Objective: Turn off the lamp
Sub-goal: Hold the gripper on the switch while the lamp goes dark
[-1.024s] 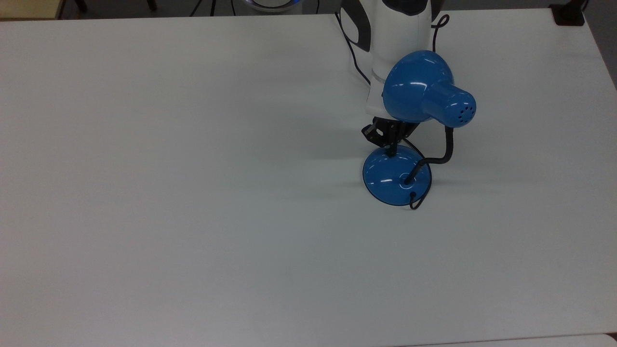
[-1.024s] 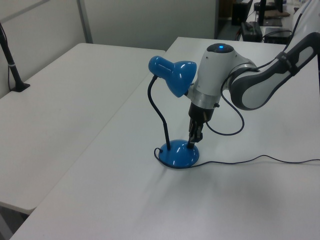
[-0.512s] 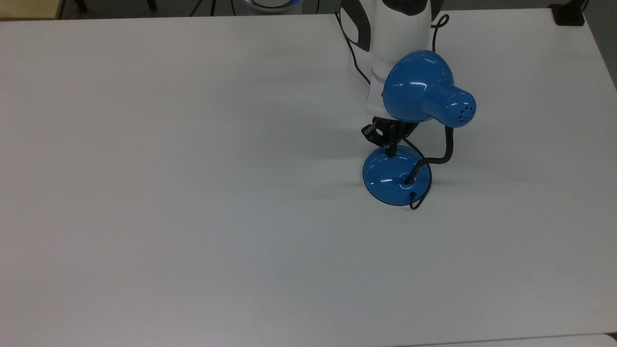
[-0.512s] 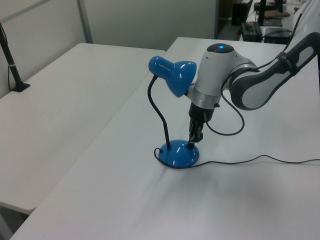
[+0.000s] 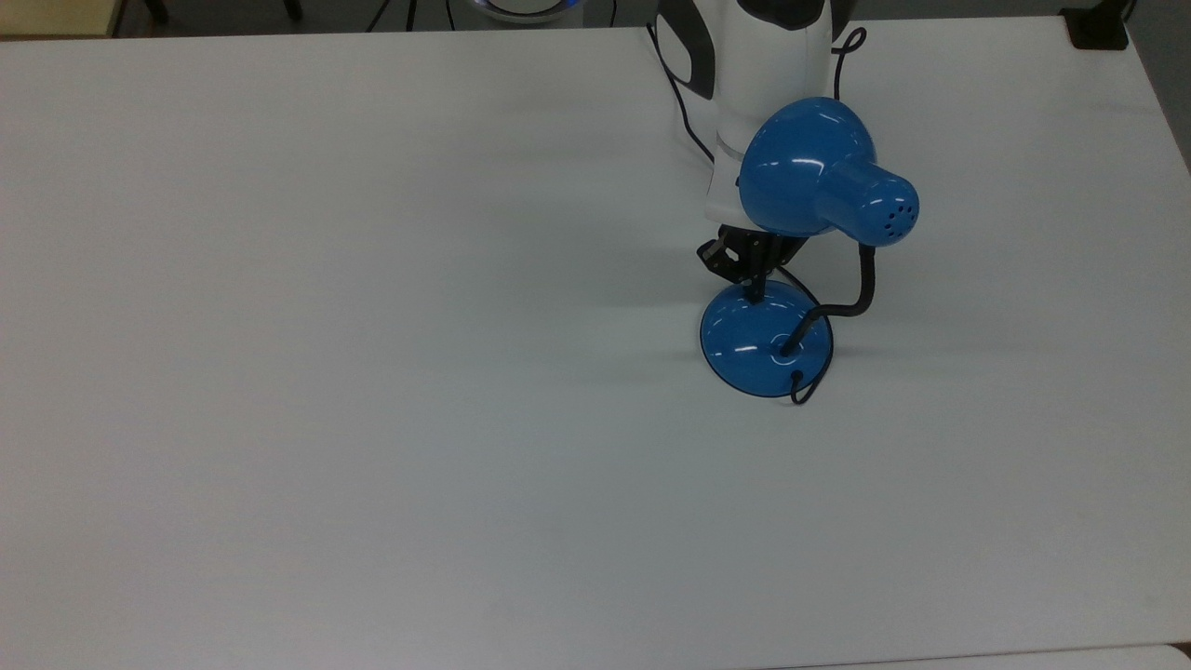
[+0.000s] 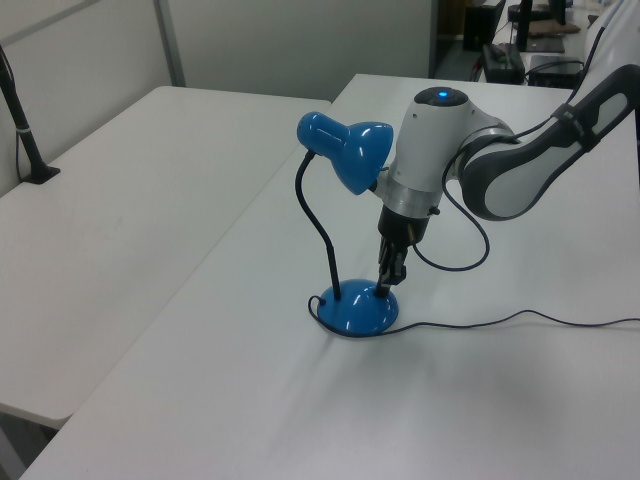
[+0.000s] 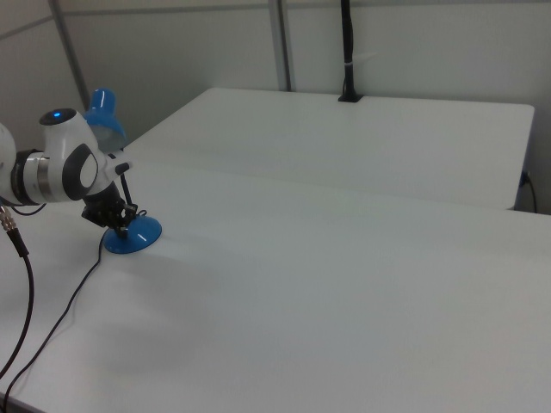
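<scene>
The lamp stands on the white table (image 5: 372, 372), with its glossy blue shade (image 5: 809, 172) on a black gooseneck (image 5: 867, 279) above a round blue base (image 5: 744, 346). My gripper (image 5: 756, 290) points down under the shade, its black fingers together and its tip touching the base's top on the arm's side. In the left view the gripper (image 6: 383, 290) meets the base (image 6: 352, 314) on the left view's right, below the shade (image 6: 345, 150). In the right view the gripper (image 7: 123, 231) touches the base (image 7: 138, 237). The switch itself is hidden under the fingertips.
The lamp's thin black cord (image 6: 500, 322) trails across the table toward the left view's right. A second white table (image 6: 120, 200) adjoins it, with a black clamped post (image 6: 20, 115). A black block (image 5: 1098, 28) sits at the far right corner in the top view.
</scene>
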`<state>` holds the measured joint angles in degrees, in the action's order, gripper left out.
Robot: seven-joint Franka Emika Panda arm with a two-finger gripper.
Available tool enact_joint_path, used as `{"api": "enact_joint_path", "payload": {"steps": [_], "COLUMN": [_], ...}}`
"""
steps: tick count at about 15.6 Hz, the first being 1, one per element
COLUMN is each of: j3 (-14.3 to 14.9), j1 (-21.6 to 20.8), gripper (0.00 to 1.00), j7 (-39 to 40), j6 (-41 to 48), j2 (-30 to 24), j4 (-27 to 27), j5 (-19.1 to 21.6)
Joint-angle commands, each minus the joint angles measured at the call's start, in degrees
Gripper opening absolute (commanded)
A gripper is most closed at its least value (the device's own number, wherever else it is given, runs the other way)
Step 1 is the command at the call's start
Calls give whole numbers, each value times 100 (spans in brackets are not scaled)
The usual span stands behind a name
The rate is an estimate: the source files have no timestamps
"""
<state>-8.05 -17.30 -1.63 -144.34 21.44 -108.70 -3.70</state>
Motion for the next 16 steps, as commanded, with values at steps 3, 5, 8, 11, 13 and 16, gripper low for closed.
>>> {"api": "enact_joint_path", "payload": {"steps": [3,5,8,11,13,16], "j3": [41,41,41,41,41,32], "j1": [-1,-1,-1,-1,-1,-1], "gripper": [0,0,0,0,0,0], "j7": [-127,-127,-127,-127,-127,-127], "j6": [116,116,116,125,221,502], "j2": [88,88,97,97,62,-43], "j4": [-284,-284,-284,-301,-284,-266], "j5": [-87,-87,-87,-87,-87,-78]}}
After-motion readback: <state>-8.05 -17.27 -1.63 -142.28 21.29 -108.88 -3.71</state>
